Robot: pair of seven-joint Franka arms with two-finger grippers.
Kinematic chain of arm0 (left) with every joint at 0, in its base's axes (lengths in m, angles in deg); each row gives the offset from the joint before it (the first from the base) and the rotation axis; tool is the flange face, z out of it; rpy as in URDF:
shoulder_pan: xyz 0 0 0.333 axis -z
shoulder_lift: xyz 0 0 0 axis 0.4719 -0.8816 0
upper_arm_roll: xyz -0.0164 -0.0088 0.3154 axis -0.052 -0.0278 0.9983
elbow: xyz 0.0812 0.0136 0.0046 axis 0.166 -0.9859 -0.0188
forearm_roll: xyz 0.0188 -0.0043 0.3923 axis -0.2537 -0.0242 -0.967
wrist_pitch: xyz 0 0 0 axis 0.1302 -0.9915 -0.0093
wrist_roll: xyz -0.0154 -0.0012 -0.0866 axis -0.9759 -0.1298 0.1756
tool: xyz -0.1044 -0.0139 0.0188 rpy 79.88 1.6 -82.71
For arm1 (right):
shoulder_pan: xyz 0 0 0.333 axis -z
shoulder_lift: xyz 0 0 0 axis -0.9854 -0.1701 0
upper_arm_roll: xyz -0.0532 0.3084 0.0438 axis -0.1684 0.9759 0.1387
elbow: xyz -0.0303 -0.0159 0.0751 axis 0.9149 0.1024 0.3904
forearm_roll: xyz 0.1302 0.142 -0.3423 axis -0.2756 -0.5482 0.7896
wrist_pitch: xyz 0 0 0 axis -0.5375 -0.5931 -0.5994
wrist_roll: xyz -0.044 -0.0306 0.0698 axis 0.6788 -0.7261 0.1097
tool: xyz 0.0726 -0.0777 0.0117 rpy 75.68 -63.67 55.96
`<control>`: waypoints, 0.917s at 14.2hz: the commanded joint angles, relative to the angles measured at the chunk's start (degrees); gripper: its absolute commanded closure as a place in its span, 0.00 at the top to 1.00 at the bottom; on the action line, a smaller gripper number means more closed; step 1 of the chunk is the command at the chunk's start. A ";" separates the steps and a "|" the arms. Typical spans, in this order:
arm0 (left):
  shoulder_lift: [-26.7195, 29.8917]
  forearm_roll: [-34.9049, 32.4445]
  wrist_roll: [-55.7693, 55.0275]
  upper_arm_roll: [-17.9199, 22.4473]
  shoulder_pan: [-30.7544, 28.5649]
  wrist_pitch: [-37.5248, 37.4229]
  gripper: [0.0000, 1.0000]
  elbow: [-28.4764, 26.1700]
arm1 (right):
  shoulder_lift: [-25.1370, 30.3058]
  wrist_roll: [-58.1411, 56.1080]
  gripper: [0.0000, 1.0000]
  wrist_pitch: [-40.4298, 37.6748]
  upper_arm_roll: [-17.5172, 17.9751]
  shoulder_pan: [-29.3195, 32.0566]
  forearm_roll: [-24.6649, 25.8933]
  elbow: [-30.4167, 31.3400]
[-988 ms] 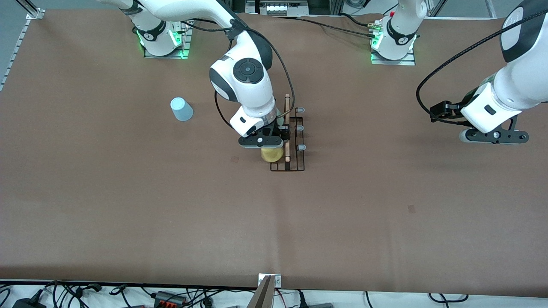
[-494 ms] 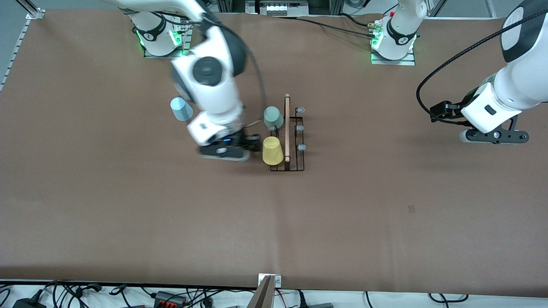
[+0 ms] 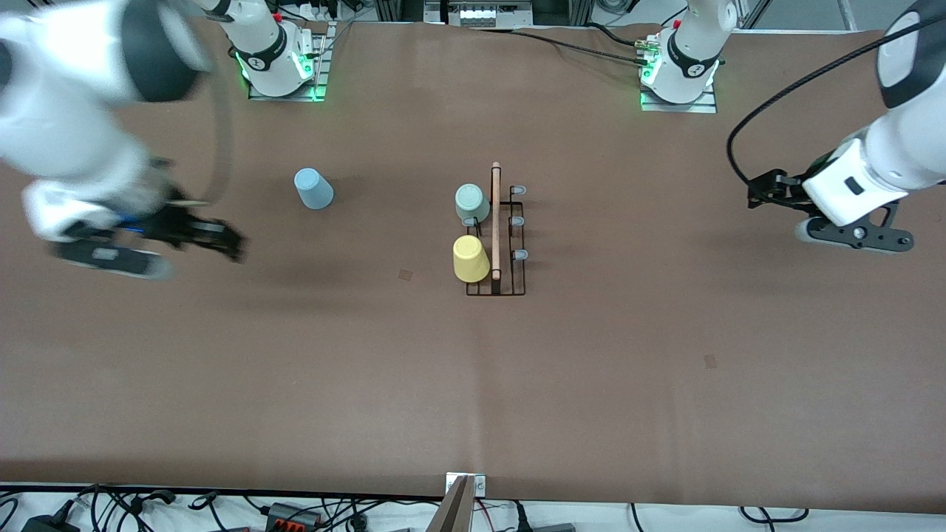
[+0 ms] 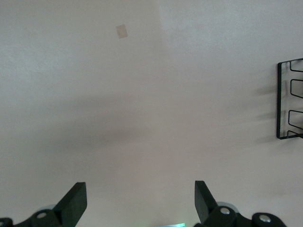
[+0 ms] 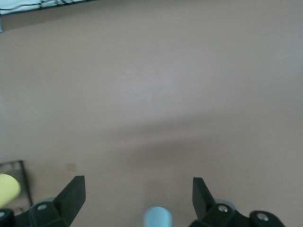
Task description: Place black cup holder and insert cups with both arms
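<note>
Two cups, yellow cup [image 3: 471, 259] and green cup [image 3: 472, 203], sit on the black cup holder [image 3: 510, 251]; the blue cup [image 3: 313, 188] stands loose near the right gripper [image 5: 137, 198], fingers spread, empty. The left gripper [image 4: 139, 201], also spread, waits.

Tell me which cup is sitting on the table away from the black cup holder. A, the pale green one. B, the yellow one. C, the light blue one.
C: the light blue cup stands alone on the table toward the right arm's end, while the yellow cup and the pale green cup sit at the black cup holder.
</note>
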State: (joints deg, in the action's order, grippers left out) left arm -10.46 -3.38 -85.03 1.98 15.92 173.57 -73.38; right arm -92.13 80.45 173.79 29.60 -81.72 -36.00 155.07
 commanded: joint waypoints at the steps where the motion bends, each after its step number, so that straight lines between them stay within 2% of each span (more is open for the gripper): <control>1: 3.55 2.02 1.83 11.16 9.82 1.70 1.00 -2.63 | 3.16 -9.12 1.00 -0.91 -3.45 4.24 -1.17 1.96; 2: 5.30 2.02 0.87 15.72 14.13 3.36 1.00 -4.73 | 4.21 -9.39 1.00 -1.00 -6.35 4.24 -1.26 1.87; 3: 6.71 2.28 -1.57 18.12 16.08 4.94 1.00 -6.49 | 5.09 -9.66 1.00 -1.17 -8.12 4.41 -2.22 1.78; 4: 8.64 2.11 -2.64 18.23 16.19 7.05 1.00 -8.34 | 6.23 -10.70 1.00 -1.43 -9.27 4.59 -4.31 1.60; 6: 11.29 2.11 -2.83 18.14 16.11 11.89 1.00 -10.63 | 6.94 -14.65 1.00 -5.46 -10.60 4.50 -4.78 0.64; 9: 11.04 2.20 -1.78 17.70 15.84 9.90 1.00 -9.51 | 6.59 -17.13 1.00 -6.45 -10.07 3.98 -1.89 -0.33; 13: 10.24 2.02 -1.16 17.61 16.11 8.48 1.00 -7.65 | 6.77 -17.04 1.00 -7.93 -9.37 3.71 -1.61 1.34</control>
State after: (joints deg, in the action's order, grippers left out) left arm -0.44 -2.54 -87.31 19.13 31.65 183.24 -81.49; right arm -85.89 64.58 166.93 20.20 -77.88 -38.27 155.84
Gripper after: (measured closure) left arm 0.000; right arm 0.000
